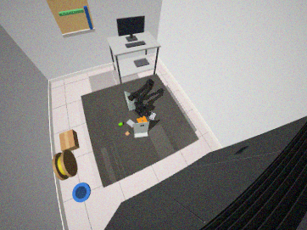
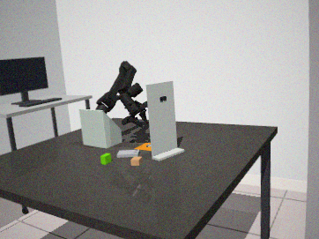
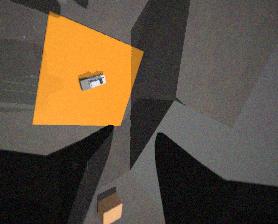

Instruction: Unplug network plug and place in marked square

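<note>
The plug [image 3: 92, 79], small and grey with a pale top, lies on the orange marked square [image 3: 57, 102] [image 2: 140, 147] in the wrist view, well inside its edges. The upright panel [image 1: 141, 131] [image 2: 162, 124] stands beside the square. Its socket [image 2: 163, 99] shows as a dark opening. My gripper [image 3: 135, 134] is partly open, with nothing between its fingertips. In the wrist view the fingertips are below the square's lower edge, apart from the plug. In the exterior view the gripper is behind the panel's left edge, above the table; its exact height is hard to tell.
A green cube [image 1: 120, 124] [image 2: 106, 159], a tan cube [image 1: 127, 133] [image 2: 136, 160] [image 3: 112, 213] and a flat pale box [image 1: 131, 123] [image 2: 128, 153] lie near the panel. Another pale box [image 1: 153, 116] lies on its other side. A pale wedge-shaped block [image 2: 97, 129] stands near the arm.
</note>
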You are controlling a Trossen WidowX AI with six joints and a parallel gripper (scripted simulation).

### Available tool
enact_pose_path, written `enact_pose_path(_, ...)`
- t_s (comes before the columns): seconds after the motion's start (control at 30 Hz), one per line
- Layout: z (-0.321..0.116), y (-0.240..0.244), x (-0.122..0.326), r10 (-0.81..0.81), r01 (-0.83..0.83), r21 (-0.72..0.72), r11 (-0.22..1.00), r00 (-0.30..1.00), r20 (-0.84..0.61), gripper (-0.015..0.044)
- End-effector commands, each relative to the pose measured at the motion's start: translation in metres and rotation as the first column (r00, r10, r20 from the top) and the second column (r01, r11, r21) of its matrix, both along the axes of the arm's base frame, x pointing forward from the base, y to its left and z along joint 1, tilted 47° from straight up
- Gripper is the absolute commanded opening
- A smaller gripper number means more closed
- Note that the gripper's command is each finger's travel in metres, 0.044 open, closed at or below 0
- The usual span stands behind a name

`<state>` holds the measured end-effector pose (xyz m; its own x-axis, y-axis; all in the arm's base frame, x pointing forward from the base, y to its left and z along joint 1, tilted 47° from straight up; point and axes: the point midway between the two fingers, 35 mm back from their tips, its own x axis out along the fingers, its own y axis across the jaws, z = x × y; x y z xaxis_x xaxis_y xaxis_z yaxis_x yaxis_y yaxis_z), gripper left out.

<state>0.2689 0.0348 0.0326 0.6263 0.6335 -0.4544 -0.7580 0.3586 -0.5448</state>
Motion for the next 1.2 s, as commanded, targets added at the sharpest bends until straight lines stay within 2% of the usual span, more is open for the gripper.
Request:
enact_pose_path(0.0, 0.006, -0.002, -0.001, 0.005, -0.005, 0.001, 1.000, 1.000, 0.012, 0.0156)
enact_pose_path(0.47, 0.013, -0.024, 0.003, 0.007, -0.007, -0.019, 1.000, 1.000, -0.013, 0.0156)
enact_pose_path(1.17, 0.050, -0.062, -0.003, 0.011, -0.011, -0.015, 1.000, 1.000, -0.008, 0.0156)
